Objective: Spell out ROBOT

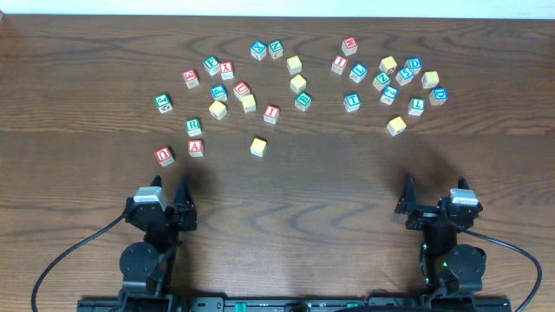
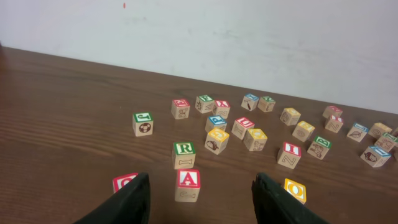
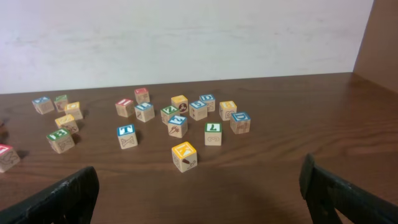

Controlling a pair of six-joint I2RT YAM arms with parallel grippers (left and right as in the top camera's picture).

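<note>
**ROBOT: nothing laid out yet, R goes first**

Both arms sit at the 6 o'clock side of the dark wooden table point(image 1: 303, 208). The left claw point(image 1: 171, 186) has its fingers apart with nothing held. The right claw point(image 1: 435, 186) is spread wide and empty.

The green-bordered wooden R cube point(image 1: 193, 126) is at 1 o'clock from the left claw. The red-lettered wooden A cube point(image 1: 196, 147) sits just beside it at 6 o'clock, with a small gap. The red-lettered wooden U cube point(image 1: 165, 155) is at 8 o'clock.

My read: drop onto R from above, fingers on its 3 and 9 o'clock faces, and don't sweep through A.

The yellow-faced wooden O cube point(image 1: 258, 146) stands alone at 3 o'clock from A. The blue-bordered wooden T cube point(image 3: 126, 135) is on the right arm's side. I can't pick out B or the second O.

Room: a bare strip runs between the scatter and the claws, which should suit the word row. All cubes sit clear of the table edges.
</note>
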